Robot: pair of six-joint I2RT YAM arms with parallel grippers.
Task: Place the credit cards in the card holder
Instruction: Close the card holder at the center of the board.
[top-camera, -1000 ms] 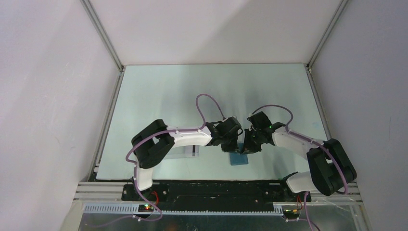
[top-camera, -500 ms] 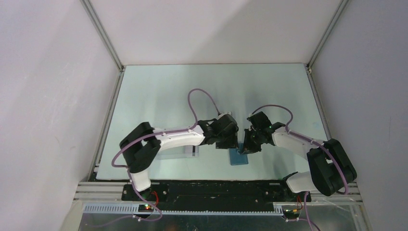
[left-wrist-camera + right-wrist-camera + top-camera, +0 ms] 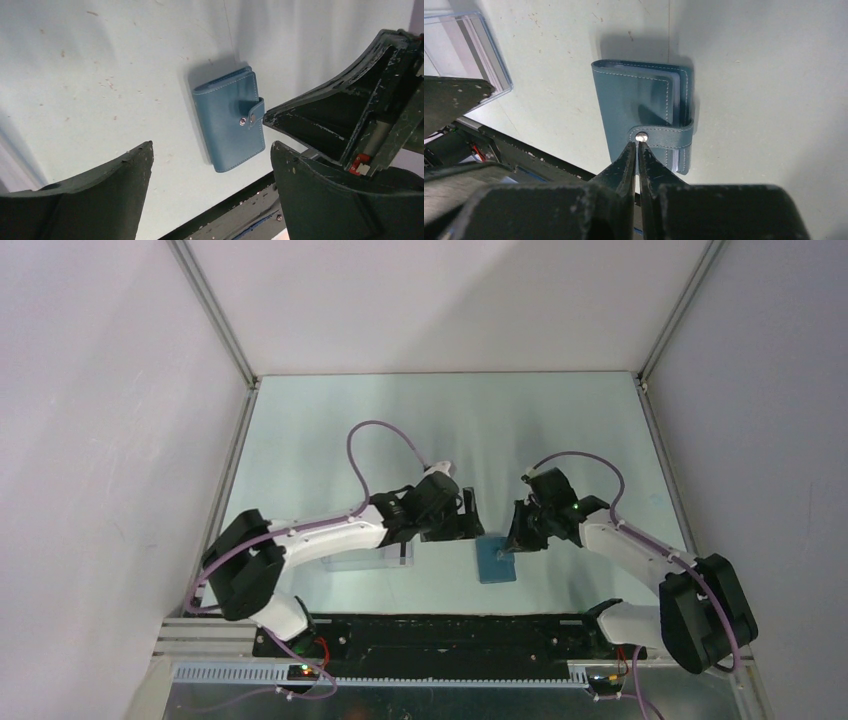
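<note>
Card holder [image 3: 497,560] flat on table [image 3: 330,430], near front edge, between arms. Closed, clasp unsnapped. Long axis front-to-back.
Right gripper [image 3: 638,150] nearer: jaws all but closed, thin slit, nothing between, tips at snap stud [image 3: 641,136].
Left gripper [image 3: 211,150] just left of holder: jaws wide, empty.
</note>
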